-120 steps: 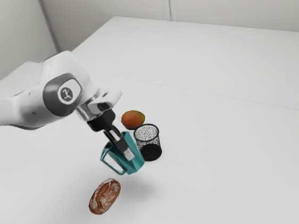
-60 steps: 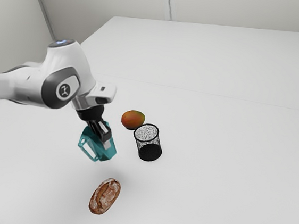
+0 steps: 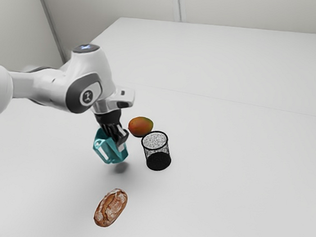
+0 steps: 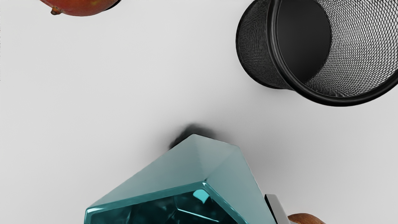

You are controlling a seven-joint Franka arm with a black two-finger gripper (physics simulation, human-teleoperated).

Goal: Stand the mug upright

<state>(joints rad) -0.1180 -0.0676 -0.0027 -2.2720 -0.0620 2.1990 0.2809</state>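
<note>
Presently, one mug (image 3: 108, 147), teal, faceted, is hanging tilted just above the table (image 3: 224, 188), its mouth facing the wrist camera and its base slanting toward the exterior view's right. Holding it: one gripper (image 3: 121, 144), fingers pinching the mug's walls. Handling note, by judgement: the lean is needing correction, so the wrist should be turning slowly until the base is facing squarely down, then lowering gently; releasing before the base is sitting flat would be risking a topple, and slanted facets may be slipping under a weak pinch. Mug interior: dark facets and bright glints are showing. Next outward, one bin (image 3: 157, 153), black mesh, is standing upright, its open top revealing a dark floor. Close by the bin, one mango (image 3: 140, 127) is lying; nearer the exterior camera, one loaf (image 3: 111, 207) is resting.
</note>
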